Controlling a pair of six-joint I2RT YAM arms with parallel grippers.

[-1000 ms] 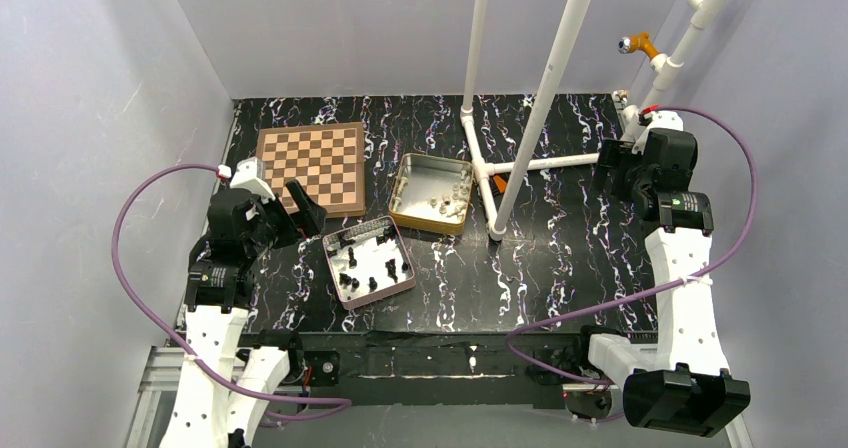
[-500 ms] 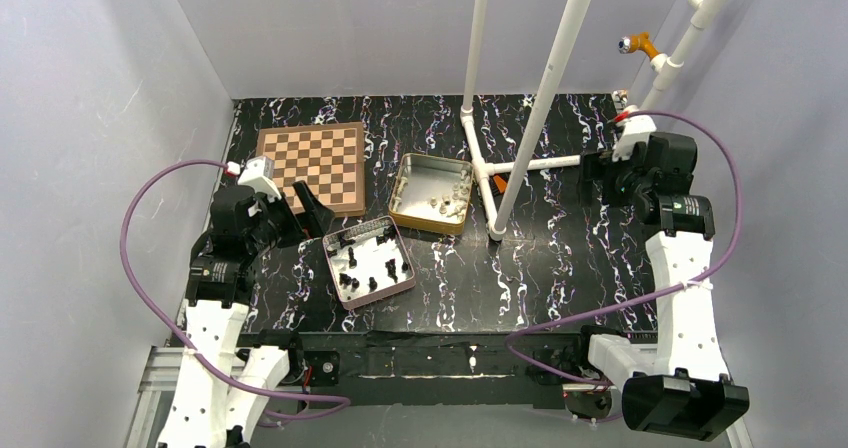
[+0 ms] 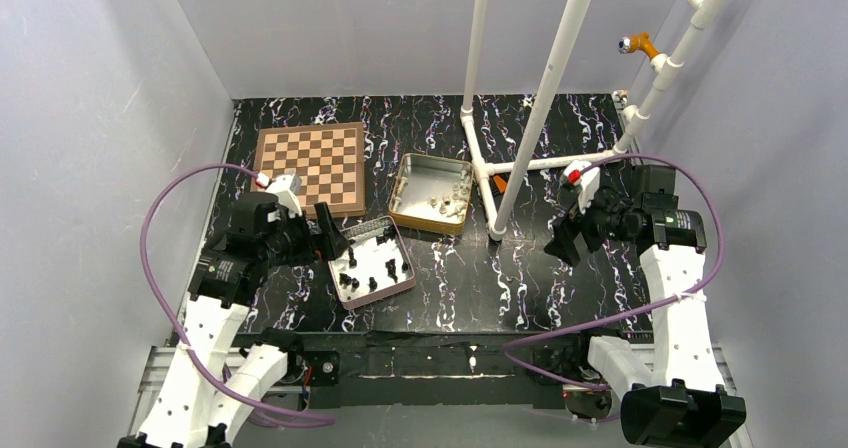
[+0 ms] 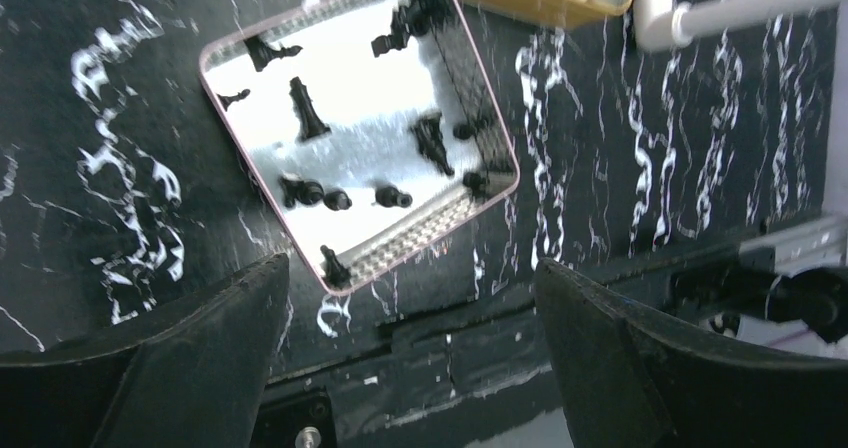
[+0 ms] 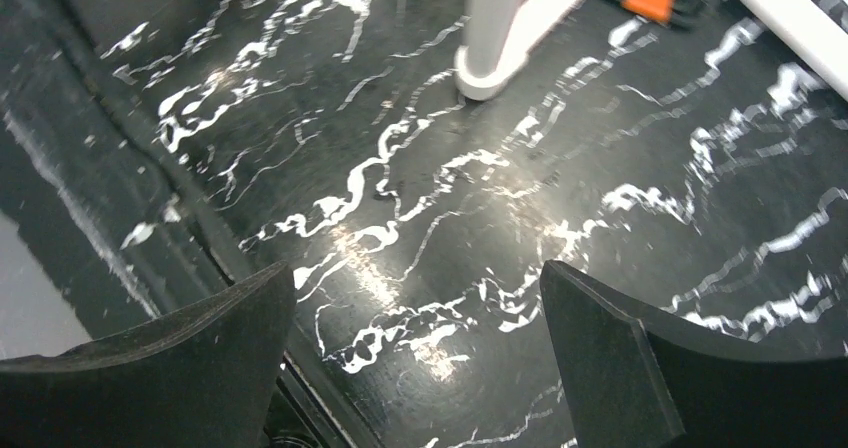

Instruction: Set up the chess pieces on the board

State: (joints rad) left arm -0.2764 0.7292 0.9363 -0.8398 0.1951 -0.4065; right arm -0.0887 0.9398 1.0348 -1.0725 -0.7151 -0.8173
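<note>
Tan-brown checked wooden board [image 3: 309, 167], upper left: bare. Tiny black chess pieces [image 4: 305, 108] all in pink-rimmed metal tin [image 4: 360, 88]. Left pincer [image 4: 408, 273], right pincer [image 5: 415, 278]: gaping, empty.

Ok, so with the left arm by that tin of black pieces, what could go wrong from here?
1. The chess pieces are tiny, and some lie tipped close together in the tin; the wide-open left jaws could pinch two or knock neighbours over.
2. A jaw catching the tin's rim might shove it aside.
3. The right jaws hang open near the white pipe post; a swing could hit it.
</note>
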